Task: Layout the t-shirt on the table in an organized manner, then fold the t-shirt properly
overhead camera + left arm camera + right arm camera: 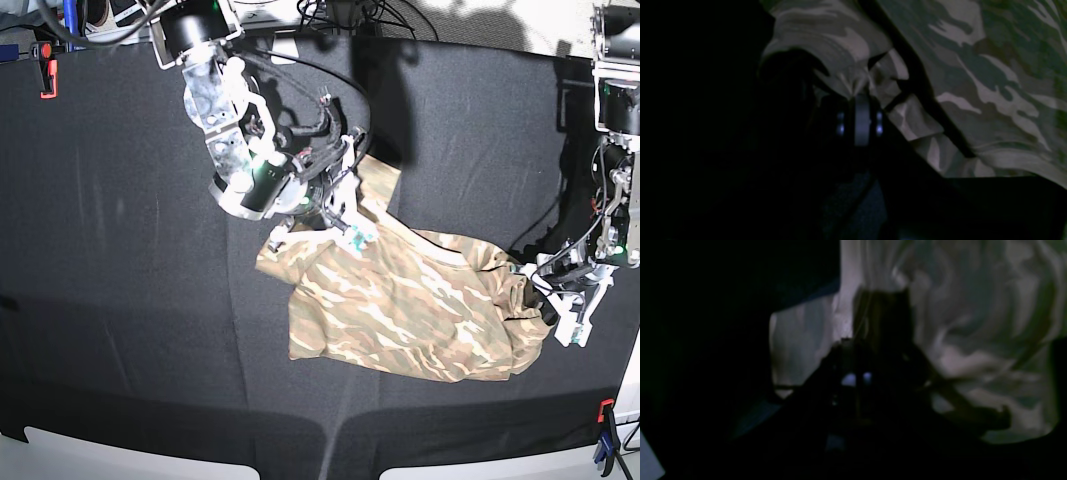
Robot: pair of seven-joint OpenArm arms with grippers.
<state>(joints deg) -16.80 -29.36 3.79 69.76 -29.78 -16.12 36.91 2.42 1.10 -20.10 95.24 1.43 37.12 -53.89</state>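
From the base view I see my right pincer [345, 222] clamped on the far edge of the t-shirt [400, 310], which lies rumpled on the black counter [130, 300]. My left pincer [533, 280] is pinched tight on the shirt's other end. I can read no writing anywhere.

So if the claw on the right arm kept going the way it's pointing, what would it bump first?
The right claw is already shut on the t-shirt, so more shirt fabric comes first, probably with the black table right beneath it. Depth is hard to judge.

One t-shirt [410, 305], one table [120, 300], two end effectors [345, 215] [535, 275], perhaps two clamps [47, 68] [604, 445].
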